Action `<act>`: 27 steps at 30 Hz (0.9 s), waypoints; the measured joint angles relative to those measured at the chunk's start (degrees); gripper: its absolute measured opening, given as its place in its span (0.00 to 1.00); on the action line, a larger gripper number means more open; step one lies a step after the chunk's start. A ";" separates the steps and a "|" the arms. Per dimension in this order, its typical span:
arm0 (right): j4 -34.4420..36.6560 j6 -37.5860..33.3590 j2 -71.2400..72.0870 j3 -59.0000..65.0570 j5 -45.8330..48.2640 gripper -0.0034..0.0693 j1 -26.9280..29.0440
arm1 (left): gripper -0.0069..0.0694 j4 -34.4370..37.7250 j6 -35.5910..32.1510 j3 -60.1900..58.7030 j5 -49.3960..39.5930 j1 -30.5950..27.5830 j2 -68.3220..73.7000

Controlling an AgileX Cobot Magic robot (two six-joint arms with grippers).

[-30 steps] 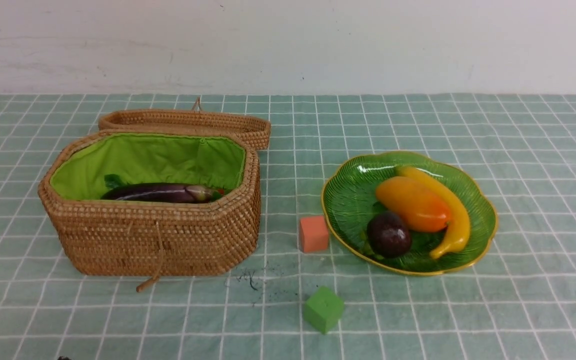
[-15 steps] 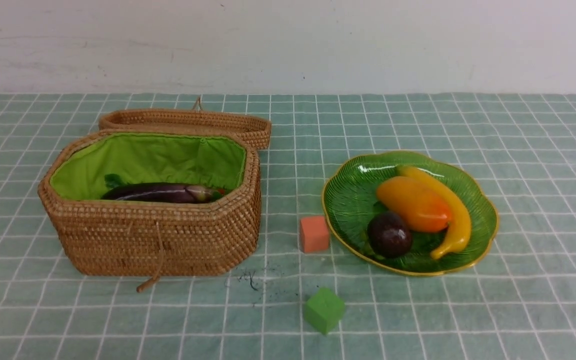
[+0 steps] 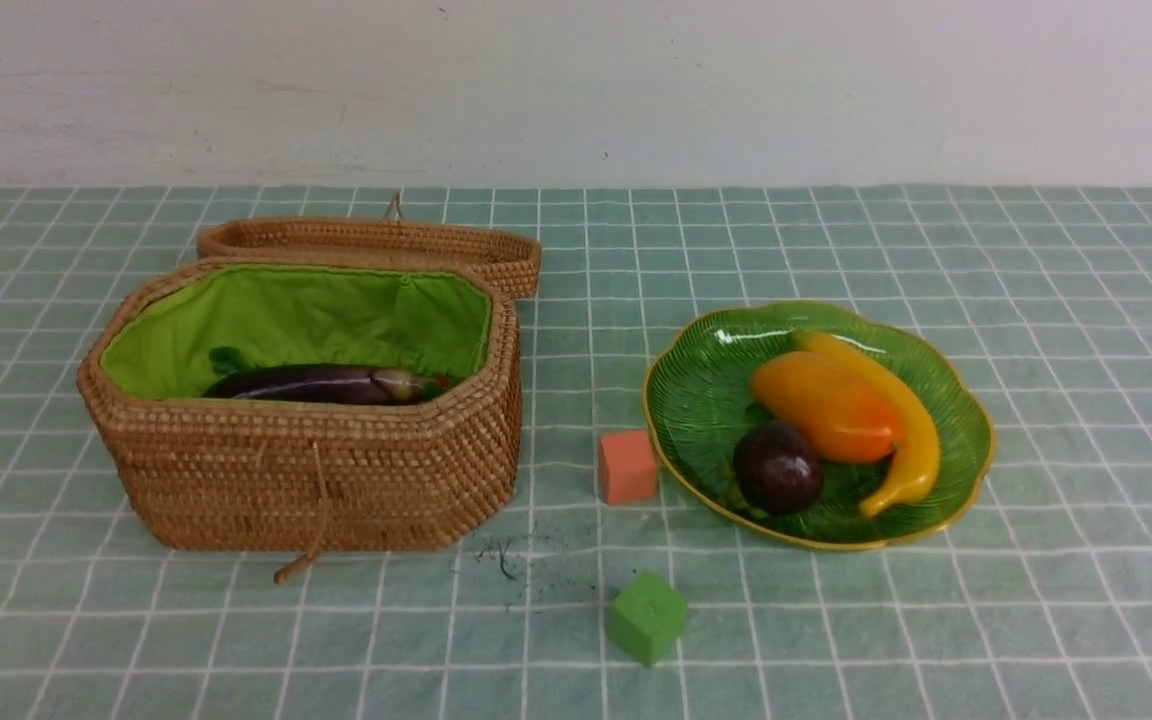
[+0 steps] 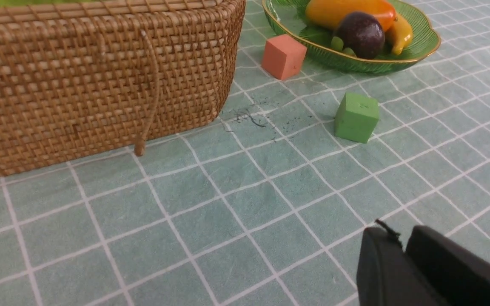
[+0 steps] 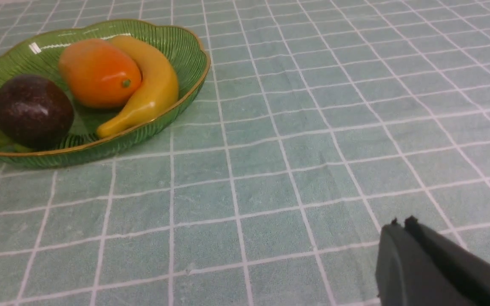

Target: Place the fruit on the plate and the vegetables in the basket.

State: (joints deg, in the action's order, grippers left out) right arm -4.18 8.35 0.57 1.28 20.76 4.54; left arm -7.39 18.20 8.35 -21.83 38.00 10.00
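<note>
Woven wicker basket (image 3: 316,480), cloth-lined; ribbed glassy plate (image 3: 696,400); glossy mango (image 3: 826,408).

The worktop (image 3: 1036,300) is covered by a pale green cloth (image 3: 836,620) printed with a grid of white lines, reaching back to a plain white wall. Resting directly on it: on the left, a woven wicker basket (image 3: 316,480), its lid (image 3: 376,245) folded back behind it and its string loop (image 3: 306,540) trailing down onto the cloth; on the right, a green ribbed plate (image 3: 696,400) with a gold rim; just beside the plate's left edge, a salmon cube (image 3: 628,467); nearer the front, a green cube (image 3: 647,618), apart from the others. Dark scribble marks (image 3: 506,560) stain the cloth by the basket's front right corner.
</note>
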 joint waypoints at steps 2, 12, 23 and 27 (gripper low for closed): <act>0.36 -0.52 0.00 -0.05 0.10 0.02 0.00 | 0.20 0.00 0.00 0.00 -0.49 0.00 0.04; 0.70 -0.72 0.00 -0.05 0.12 0.02 0.00 | 0.21 -0.06 0.00 0.00 -3.85 0.00 0.27; 0.75 -0.72 0.00 -0.05 0.12 0.03 0.00 | 0.21 -0.06 0.00 0.00 -4.78 0.00 0.27; 0.75 -0.72 0.00 -0.05 0.12 0.04 0.00 | 0.22 -0.78 0.00 0.00 -4.68 0.00 0.27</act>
State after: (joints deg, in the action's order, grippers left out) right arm -3.44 7.63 0.57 1.23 20.88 4.54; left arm -8.18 18.20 8.35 -26.51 38.00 10.28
